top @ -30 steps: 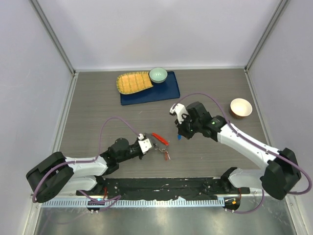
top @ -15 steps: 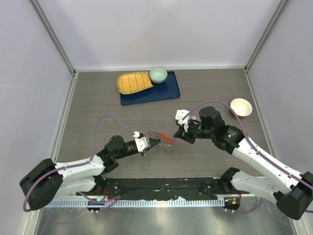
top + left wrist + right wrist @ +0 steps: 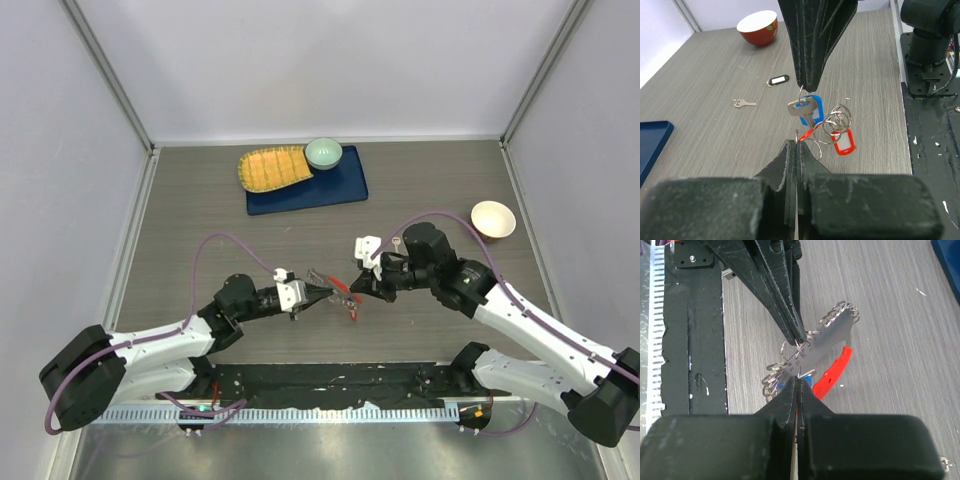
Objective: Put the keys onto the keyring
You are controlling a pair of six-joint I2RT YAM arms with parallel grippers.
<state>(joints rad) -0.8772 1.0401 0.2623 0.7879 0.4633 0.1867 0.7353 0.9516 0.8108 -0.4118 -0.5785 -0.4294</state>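
Observation:
My left gripper (image 3: pixel 322 293) is shut on a thin wire ring of the keyring (image 3: pixel 342 293) and holds it above the table. The keyring shows in the right wrist view as grey rings (image 3: pixel 771 378), a flat metal plate and a long curved red tag (image 3: pixel 833 372). A red key (image 3: pixel 844 141) tag with a white insert hangs among its rings. My right gripper (image 3: pixel 360 289) is shut on the small ring of the blue-tagged key (image 3: pixel 809 108). Its fingertips (image 3: pixel 807 85) hold the key right against the keyring, tip to tip with my left fingers (image 3: pixel 792 330).
A bare silver key (image 3: pixel 743 103) and a black tag (image 3: pixel 778 79) lie on the table beyond the grippers. A red bowl (image 3: pixel 493 219) stands at the right. At the back, a blue tray (image 3: pixel 330 188) holds a yellow woven dish (image 3: pixel 272 168) and a green bowl (image 3: pixel 323 152).
My left gripper lifted the keyring off the table and moved right. My right gripper carried the blue-tagged key left and up until the two grippers met.

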